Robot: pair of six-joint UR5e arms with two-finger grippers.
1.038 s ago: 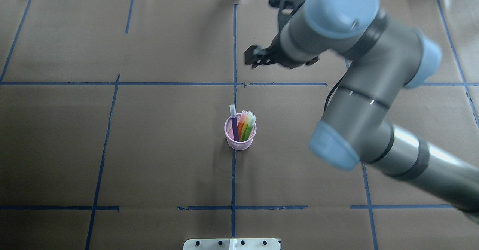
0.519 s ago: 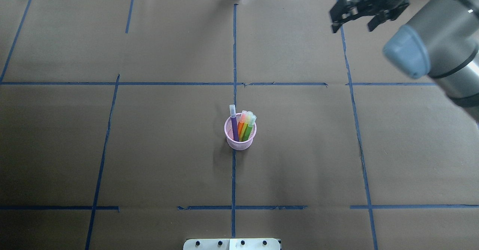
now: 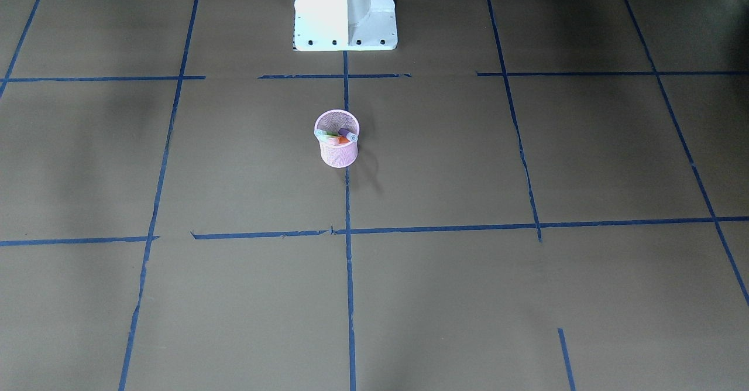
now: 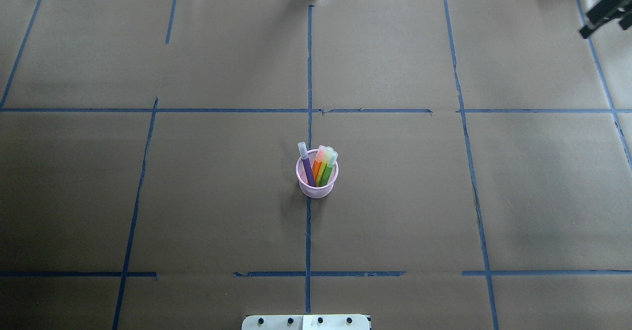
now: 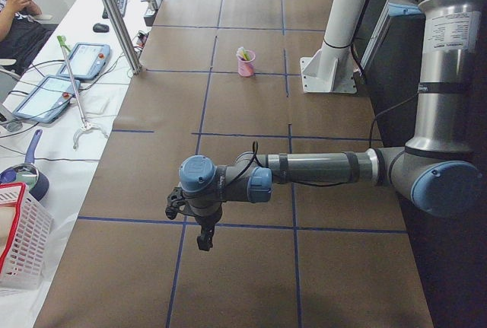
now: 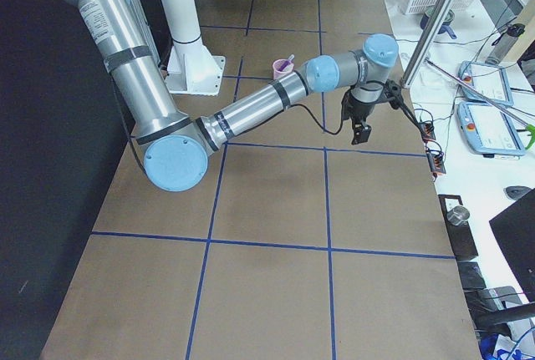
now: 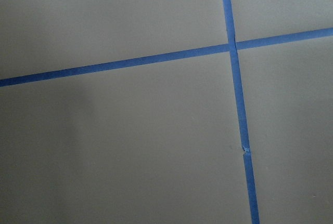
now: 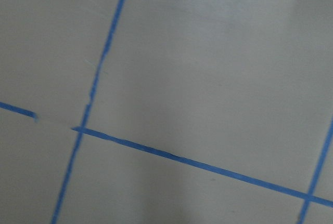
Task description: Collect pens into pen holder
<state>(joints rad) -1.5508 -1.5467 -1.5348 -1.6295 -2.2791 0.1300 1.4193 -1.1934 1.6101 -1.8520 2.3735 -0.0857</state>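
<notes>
Two strips of blue tape (image 7: 119,64) crossed toward the right of a plain brown surface (image 7: 130,146). One ran left to right, while the other carried a small nick (image 7: 244,150) past the crossing.

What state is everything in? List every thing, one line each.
pen holder: upright, holding the pens.
purple pen: standing in the holder, cap up.
orange pen: in the holder, cap up.
green pen: in the holder, cap up.
left tool: away from the holder, grip unclear.
right tool: away from the holder, grip unclear.
</notes>
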